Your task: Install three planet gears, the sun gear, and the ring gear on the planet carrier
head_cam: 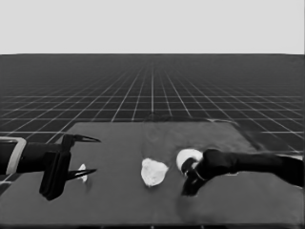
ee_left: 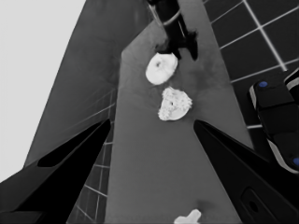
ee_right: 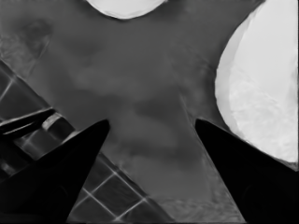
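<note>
So the right end effector (head_cam: 190,183) is out over the middle of the surface (head_cam: 119,200), tips pointing down, right beside a round white part with a hole (head_cam: 188,158). That part sits just behind and next to it. From the right wrist view the two fingers are spread wide with bare surface between them, nothing gripped.

To the left of that part, near but not touching, is a lumpier white cluster (head_cam: 153,171). In the left wrist view it shows toothed edges and a centre hole (ee_left: 174,103), so my guess is that's the smaller round part with gears already sitting on it, and the plain one by the arm is the larger round part. Can't count the gears though.

Left end effector (head_cam: 88,155) is parked over the left end, fingers apart, with the thin white piece (head_cam: 83,172) lying under it, not held.

If that reading's right, we're at the last step: move over the larger part, close on the raised collar around its hole, lift, and centre it over the gear cluster.
</note>
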Controlling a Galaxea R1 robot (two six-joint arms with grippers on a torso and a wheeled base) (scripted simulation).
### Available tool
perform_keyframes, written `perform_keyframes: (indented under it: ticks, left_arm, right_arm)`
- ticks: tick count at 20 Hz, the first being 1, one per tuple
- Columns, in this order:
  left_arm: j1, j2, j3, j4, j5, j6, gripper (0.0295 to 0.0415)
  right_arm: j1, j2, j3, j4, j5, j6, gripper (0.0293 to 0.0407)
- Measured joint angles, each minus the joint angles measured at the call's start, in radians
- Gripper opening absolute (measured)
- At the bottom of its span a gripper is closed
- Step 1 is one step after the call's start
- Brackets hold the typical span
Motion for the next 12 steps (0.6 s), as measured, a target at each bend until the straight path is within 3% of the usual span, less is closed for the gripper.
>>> perform_keyframes:
  ticks: [1,3,8,9,10,12]
  left_arm:
    - [0.000,0.000,0.000,0.000,0.000,0.000,0.0385]
    - [0.000,0.000,0.000,0.000,0.000,0.000,0.0385]
    - [0.000,0.000,0.000,0.000,0.000,0.000,0.0385]
    - [0.000,0.000,0.000,0.000,0.000,0.000,0.0385]
    - [0.000,0.000,0.000,0.000,0.000,0.000,0.0385]
    - [0.000,0.000,0.000,0.000,0.000,0.000,0.0385]
  right_arm:
    - [-0.064,-0.264,0.209,-0.077,0.050,-0.154,0.0389]
    - [-0.117,-0.496,0.408,-0.150,0.098,-0.298,0.0385]
    - [-0.140,-0.602,0.505,-0.186,0.123,-0.368,0.0385]
    - [0.180,-0.344,0.261,0.208,-0.106,0.056,0.0397]
    - [0.288,-0.143,-0.050,0.328,-0.144,0.206,0.0392]
    - [0.297,0.045,-0.432,0.388,-0.180,0.261,0.0386]
